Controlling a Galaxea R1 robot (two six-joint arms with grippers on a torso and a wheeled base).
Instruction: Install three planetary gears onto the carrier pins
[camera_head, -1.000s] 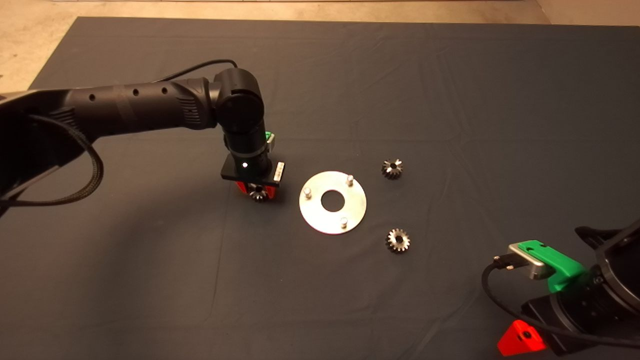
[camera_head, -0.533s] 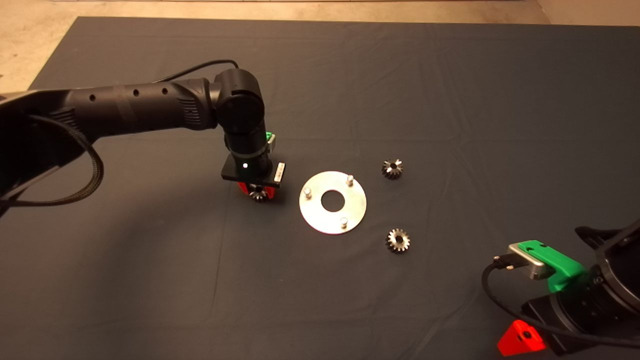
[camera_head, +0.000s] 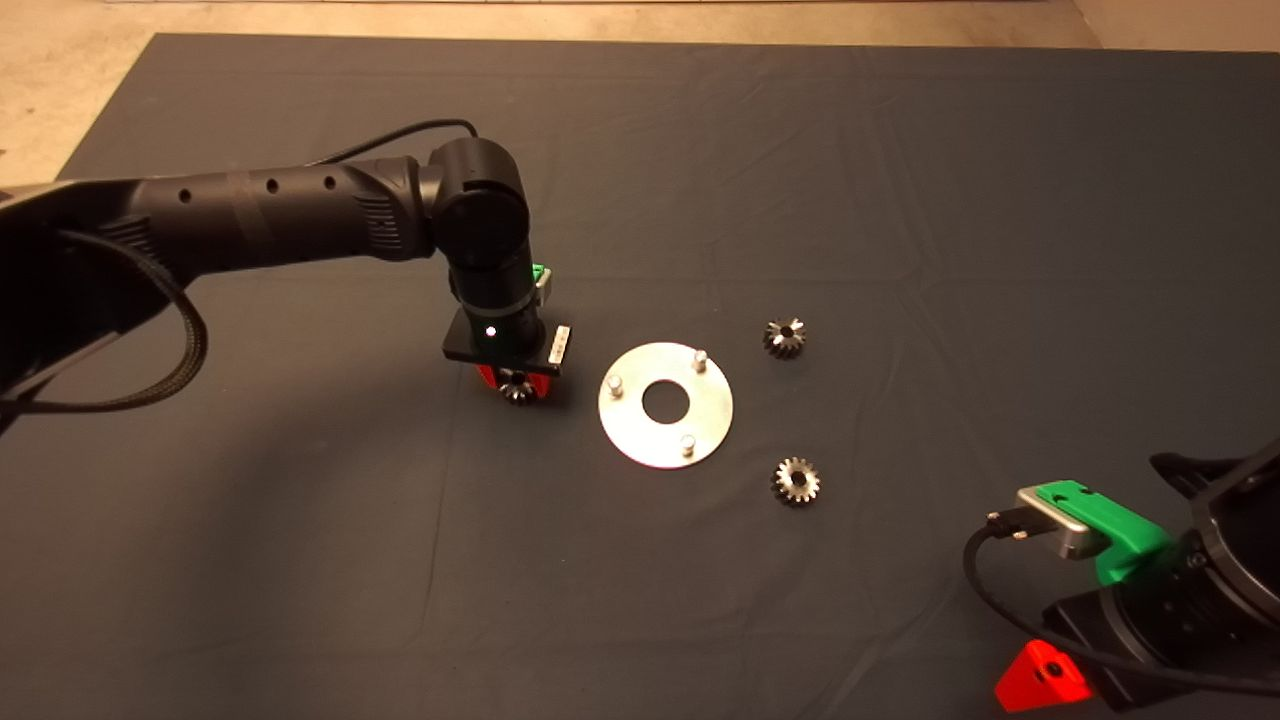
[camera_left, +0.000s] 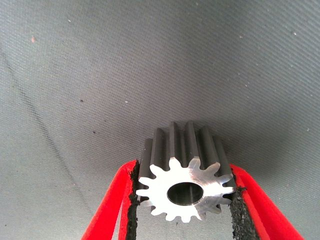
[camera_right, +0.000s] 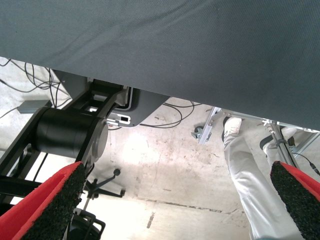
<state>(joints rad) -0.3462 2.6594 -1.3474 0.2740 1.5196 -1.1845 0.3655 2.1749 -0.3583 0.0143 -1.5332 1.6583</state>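
My left gripper (camera_left: 185, 200) clenches one planetary gear (camera_left: 186, 172) beside the plate (camera_head: 665, 404). My right gripper (camera_right: 175, 200) waits, fingers spread

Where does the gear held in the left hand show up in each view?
Head view: gripped gear under the left hand, left of the silver plate.
Left wrist view: gripped gear between the red fingers.
Right wrist view: not in it.
Shared landmark: dark mat.
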